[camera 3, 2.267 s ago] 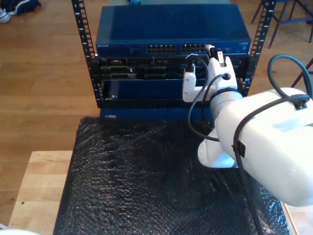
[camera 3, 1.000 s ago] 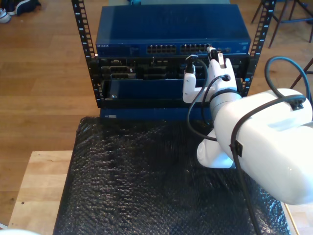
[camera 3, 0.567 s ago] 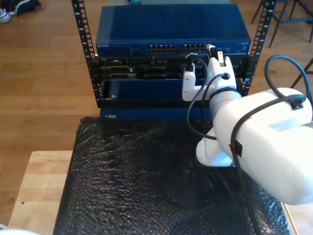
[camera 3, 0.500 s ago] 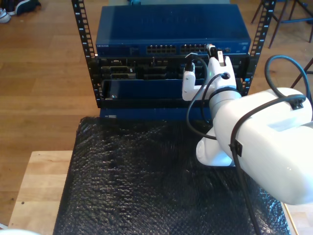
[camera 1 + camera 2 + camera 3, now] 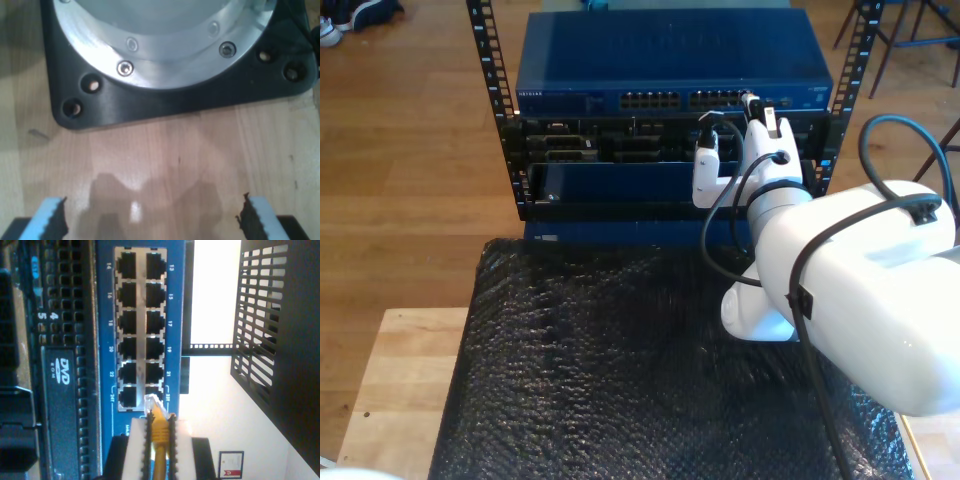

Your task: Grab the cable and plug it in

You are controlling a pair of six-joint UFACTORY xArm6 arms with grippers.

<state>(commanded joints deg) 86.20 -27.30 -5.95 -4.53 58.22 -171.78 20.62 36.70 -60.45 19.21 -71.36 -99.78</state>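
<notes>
You're looking at a yellow-orange cable (image 5: 159, 440) with a clear plug (image 5: 152, 403), pinched between white pads edged in black ribbing. The switch (image 5: 670, 60) is deep blue with silver-framed black ports (white numerals beside them). The mat (image 5: 620, 380) is glossy black and bubbled, the bench (image 5: 165, 160) pale wood, my first gripper (image 5: 152, 220) tipped light blue.

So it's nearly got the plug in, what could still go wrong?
The plug sits at the edge of the last ports, in line with the one marked 23 but not squarely in it, so it may hit the metal frame instead of entering. My second gripper pinches the cable just behind the plug; pushing while misaligned could bend or slip it. The gripper hides the contact in the exterior view.
</notes>
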